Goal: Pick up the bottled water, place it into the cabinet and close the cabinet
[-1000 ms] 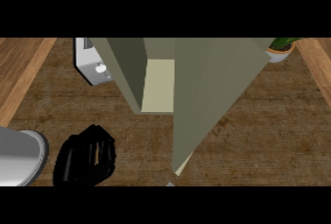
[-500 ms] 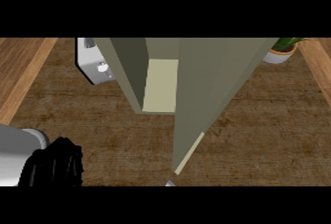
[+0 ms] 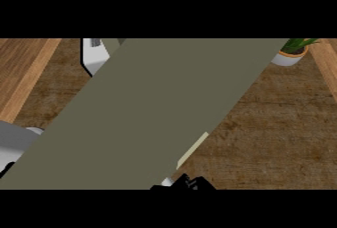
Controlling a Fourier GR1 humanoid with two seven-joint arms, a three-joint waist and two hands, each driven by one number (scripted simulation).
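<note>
Right hand (image 3: 187,182) only just showed at the bottom edge, couldn't tell if it held anything.
Cabinet door (image 3: 151,116) stretched across the table (image 3: 283,124), bottled water hidden from me.

Plant, appliance and bare brown wood.
The dark brown wood-grain surface (image 3: 276,133) lies between a left pale wooden strip (image 3: 26,71) along its left edge and a right pale wooden strip (image 3: 326,58) along its right edge. Near the far right corner stands a small green-leaved plant in a round white pot (image 3: 289,57), just inside the right strip. Toward the far left edge sits a white box-shaped appliance (image 3: 95,58) with a grey patch at its far end; only part of it shows. Plant and appliance are well apart.
</note>
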